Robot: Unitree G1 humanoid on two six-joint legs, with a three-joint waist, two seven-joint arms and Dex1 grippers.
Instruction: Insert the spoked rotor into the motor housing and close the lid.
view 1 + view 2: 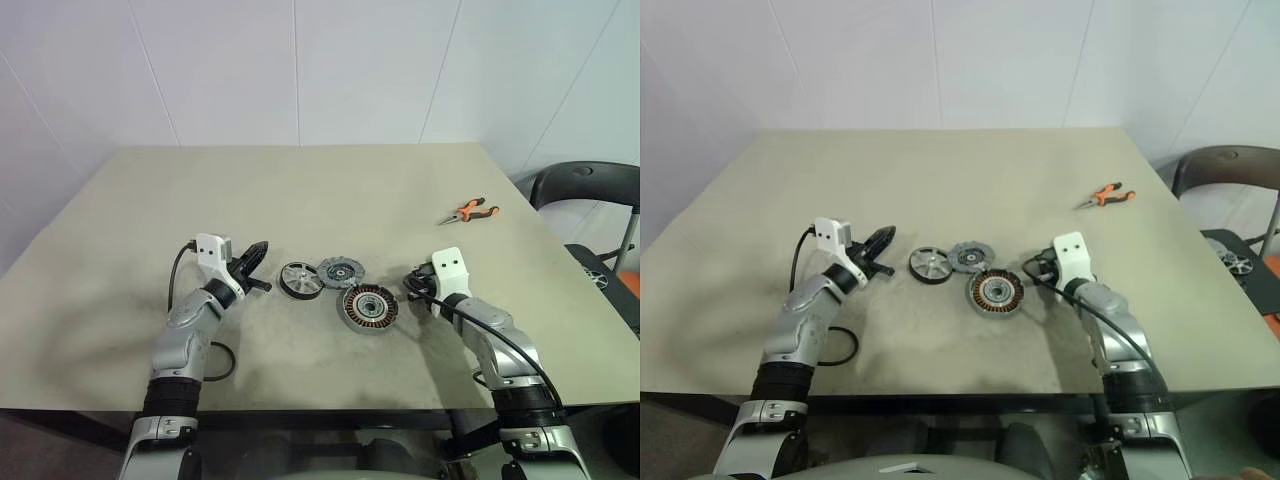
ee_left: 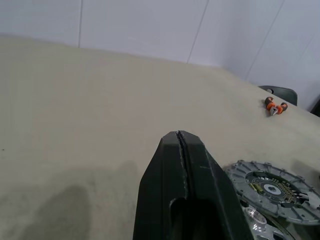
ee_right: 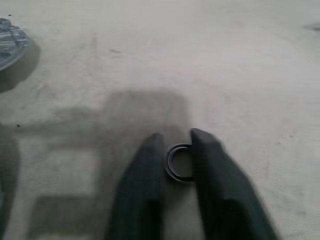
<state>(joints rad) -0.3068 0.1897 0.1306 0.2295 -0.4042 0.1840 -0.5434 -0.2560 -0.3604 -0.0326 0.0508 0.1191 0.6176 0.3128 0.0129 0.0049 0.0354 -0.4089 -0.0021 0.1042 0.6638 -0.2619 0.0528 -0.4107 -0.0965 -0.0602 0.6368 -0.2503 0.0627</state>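
Three parts lie mid-table. The spoked rotor (image 1: 300,280), with a black rim and silver spokes, is on the left. The grey lid (image 1: 341,270) touches its right side, and the motor housing (image 1: 371,307) with copper windings lies just in front of the lid. My left gripper (image 1: 258,262) hovers left of the rotor, pointing past it, shut and empty; in the left wrist view its fingertips (image 2: 179,135) meet beside the lid (image 2: 272,187). My right gripper (image 1: 413,285) is right of the housing, angled down at the table. It is closing on a small dark ring (image 3: 179,162).
Orange-handled pliers (image 1: 470,211) lie at the table's far right. A dark chair (image 1: 590,190) stands beyond the right edge. A black cable (image 1: 215,365) loops on the table by my left forearm. The tan tabletop (image 1: 300,190) stretches bare behind the parts.
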